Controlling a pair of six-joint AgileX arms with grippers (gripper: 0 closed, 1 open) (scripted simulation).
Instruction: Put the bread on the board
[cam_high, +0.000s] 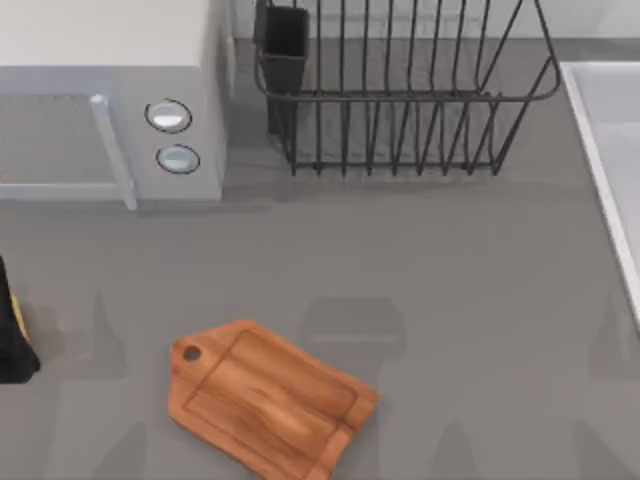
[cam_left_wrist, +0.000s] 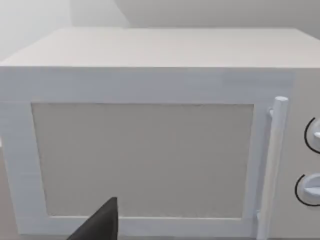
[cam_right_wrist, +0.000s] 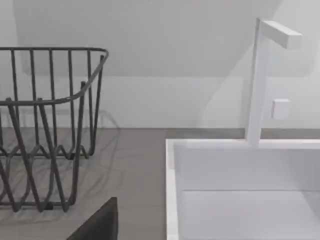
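Note:
The board (cam_high: 265, 402) lies flat on the grey counter at the front, left of the middle. It is reddish-brown wood with a groove near its edge, and its short handle with a hole (cam_high: 190, 353) points to the back left. Nothing lies on it. The bread shows only as a yellow edge beside my left gripper. My left arm (cam_high: 12, 335) is parked at the table's left edge, left of the board. A dark part of my left gripper (cam_left_wrist: 100, 222) faces the microwave door (cam_left_wrist: 142, 160). A dark part of my right gripper (cam_right_wrist: 100, 222) sits low between the dish rack and the sink.
A white microwave (cam_high: 110, 90) with a bar handle (cam_high: 112, 150) and two knobs stands at the back left. A dark wire dish rack (cam_high: 400, 90) with a cutlery cup (cam_high: 286, 45) stands at the back middle. A white sink (cam_high: 610, 160) with a faucet (cam_right_wrist: 260, 80) runs along the right edge.

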